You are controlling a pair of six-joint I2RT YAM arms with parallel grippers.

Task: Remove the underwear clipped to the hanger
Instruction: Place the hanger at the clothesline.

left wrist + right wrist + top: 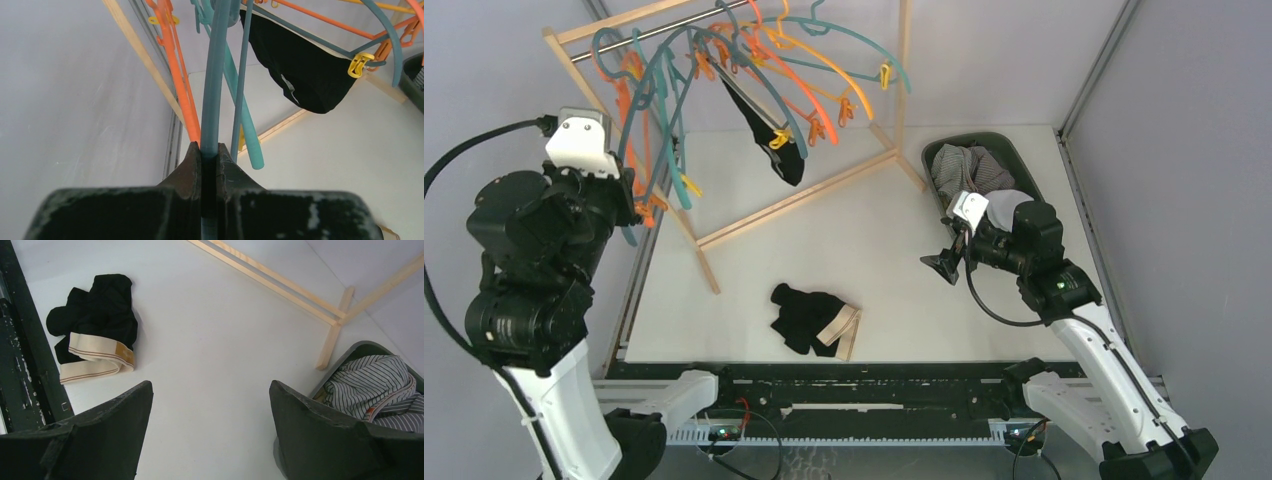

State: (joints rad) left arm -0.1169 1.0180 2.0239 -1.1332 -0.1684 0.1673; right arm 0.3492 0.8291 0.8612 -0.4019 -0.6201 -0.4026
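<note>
1. Pinching a teal hanger (214,75) tight in the left gripper (209,150), jaws closed on its bar.
2. Holding the right gripper (210,390) wide apart, empty, over the table (904,220) right of centre.
3. Counting one cream-banded brief (804,315) down, lower centre.
4. Leaving one black brief (789,162) pinned by a yellow clip (779,139), upper centre; task judged partly done.

Bright, even light, faint shadows; left pincer (209,152) blurs close up.
</note>
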